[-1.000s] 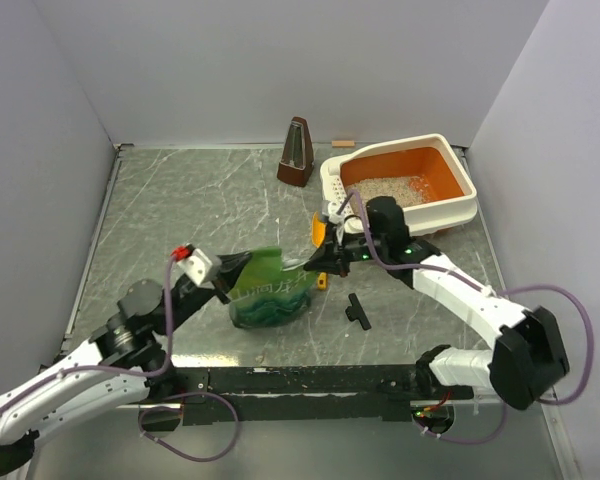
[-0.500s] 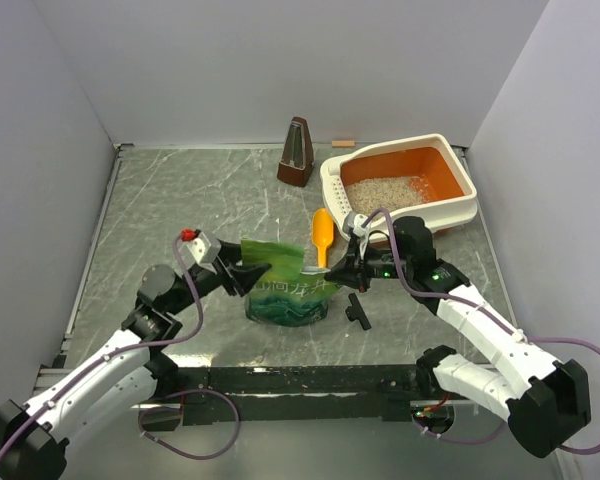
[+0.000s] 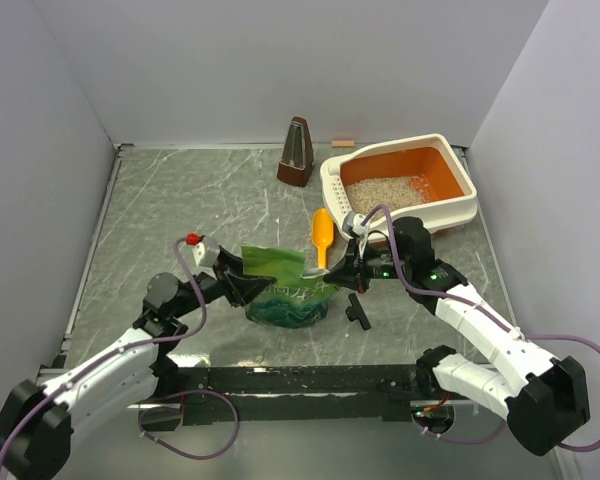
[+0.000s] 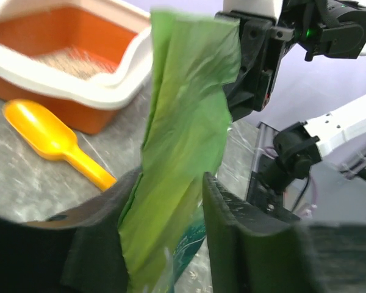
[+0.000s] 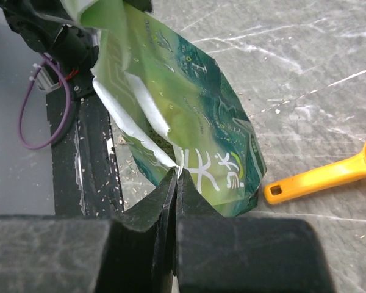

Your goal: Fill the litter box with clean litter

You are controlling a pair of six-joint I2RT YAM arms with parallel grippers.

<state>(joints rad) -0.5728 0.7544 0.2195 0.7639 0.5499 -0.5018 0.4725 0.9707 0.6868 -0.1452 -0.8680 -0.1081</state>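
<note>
Grey table (image 3: 180, 200), cream-white litter box (image 3: 450, 213), orange inside, at its far right corner, green bag (image 3: 285, 290) upright mid-table, right gripper (image 5: 175, 178) pinching its edge, left gripper (image 4: 171, 183) straddling its top, grip unclear, pale clean litter (image 3: 380, 188) in box.

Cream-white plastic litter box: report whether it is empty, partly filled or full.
Partly filled: pale beige litter granules cover part of the floor of the cream-white plastic litter box; its orange walls stand bare.
</note>
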